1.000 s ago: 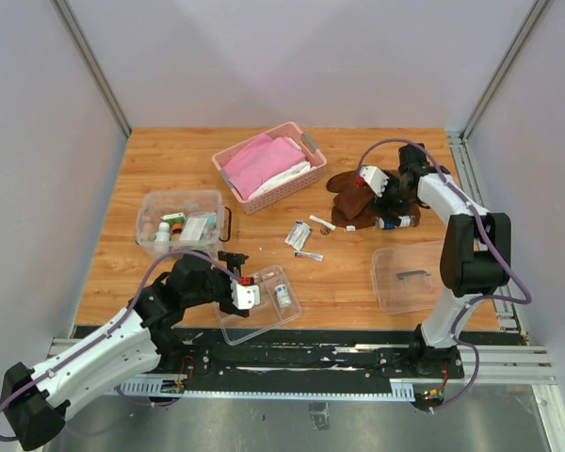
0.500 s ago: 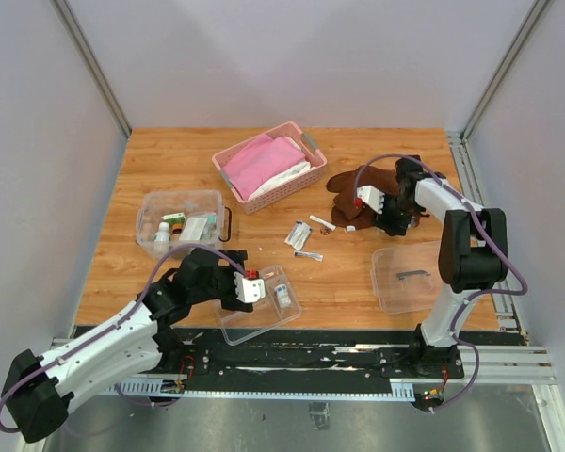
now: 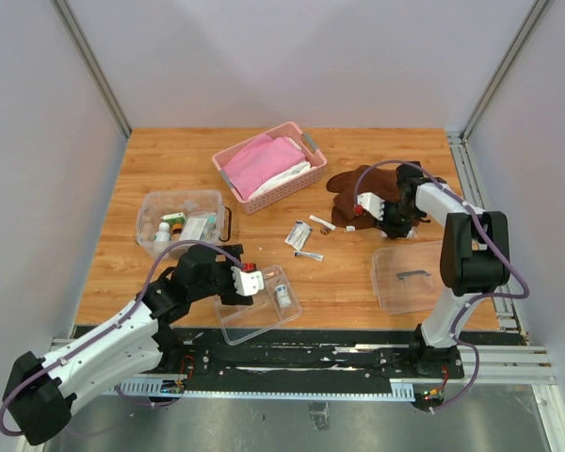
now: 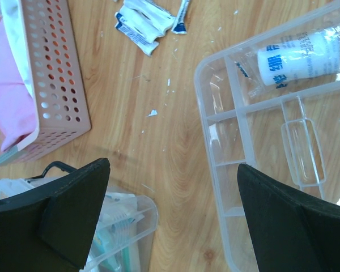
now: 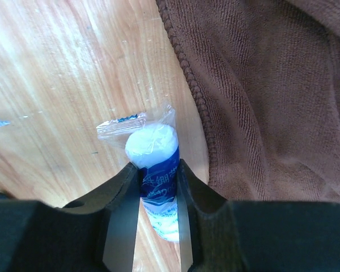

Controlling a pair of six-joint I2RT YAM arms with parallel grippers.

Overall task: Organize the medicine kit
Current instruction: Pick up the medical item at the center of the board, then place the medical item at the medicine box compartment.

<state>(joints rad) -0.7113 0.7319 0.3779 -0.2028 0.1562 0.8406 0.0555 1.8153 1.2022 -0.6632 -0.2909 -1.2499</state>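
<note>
The wooden table (image 3: 169,160) carries the pink basket (image 3: 268,165) at its far middle, with pink cloth inside. On the left stands the clear box (image 3: 143,226) of the medicine kit, with small bottles and packs in it. Its lid (image 3: 395,294) lies flat at the near right, dark handle up. The divided tray (image 3: 254,331) sits at the near edge between the two, apart from both. A brown cloth (image 3: 353,188) lies crumpled to the right of the basket. The left gripper (image 4: 175,226) hangs over bare wood between the box's corner and the tray's rim, its fingers spread wide with nothing between them. The right gripper (image 5: 157,175) is at the near edge of the brown cloth, its fingers pinching a wrapped roll (image 5: 154,150), white with blue print, in clear film. A few loose packets (image 3: 301,235) lie in the middle of the table. A second wrapped roll (image 4: 300,56) lies in a corner compartment of the tray.
</note>
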